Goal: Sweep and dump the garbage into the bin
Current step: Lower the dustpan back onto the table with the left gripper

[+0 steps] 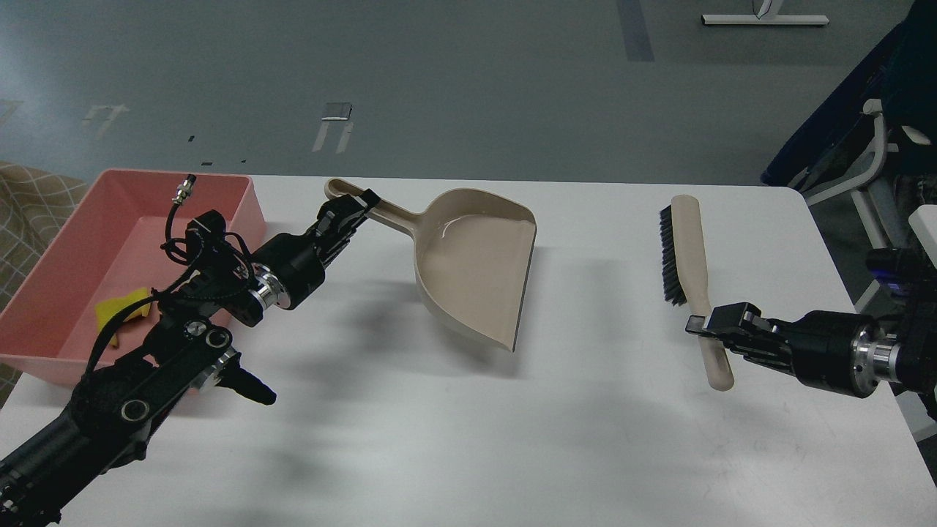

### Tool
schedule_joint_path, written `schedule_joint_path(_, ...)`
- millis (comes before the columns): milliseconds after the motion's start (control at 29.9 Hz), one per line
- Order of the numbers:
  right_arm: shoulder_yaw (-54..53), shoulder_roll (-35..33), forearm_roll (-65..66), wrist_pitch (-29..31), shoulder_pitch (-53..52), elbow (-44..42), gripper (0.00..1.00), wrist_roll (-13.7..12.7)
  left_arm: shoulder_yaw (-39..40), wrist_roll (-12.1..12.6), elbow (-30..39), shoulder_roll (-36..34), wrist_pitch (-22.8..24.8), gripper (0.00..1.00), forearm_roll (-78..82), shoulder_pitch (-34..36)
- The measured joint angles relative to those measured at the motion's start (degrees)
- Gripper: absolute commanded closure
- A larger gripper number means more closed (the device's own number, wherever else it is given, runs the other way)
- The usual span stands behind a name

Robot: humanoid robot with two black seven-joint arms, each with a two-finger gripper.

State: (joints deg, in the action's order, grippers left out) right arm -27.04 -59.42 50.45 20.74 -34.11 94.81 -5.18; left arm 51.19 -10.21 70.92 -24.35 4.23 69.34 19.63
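Note:
The pink bin [241,197] stands at the table's left edge. The yellow scrap [121,307] lies inside it, partly behind my left arm. The whitish slice is hidden by the arm. My left gripper [356,207] is shut on the handle of the beige dustpan [476,267], which hangs empty just above the table's middle. My right gripper [703,324] is shut on the handle of the beige brush [687,249], which is held with its black bristles to the left, at the right side of the table.
The white table [468,439] spans the view. A patterned cloth [29,197] lies left of the bin. A chair frame [864,168] stands off the table's far right corner.

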Motion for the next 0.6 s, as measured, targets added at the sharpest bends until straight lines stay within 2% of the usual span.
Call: schedule_joint_path(602,0.1,0.0,0.0,0.0,0.1,0.1,1.00,0.0,0.1,-0.1,-3.3,4.2,-0.4,1.00,0.4,-2.6)
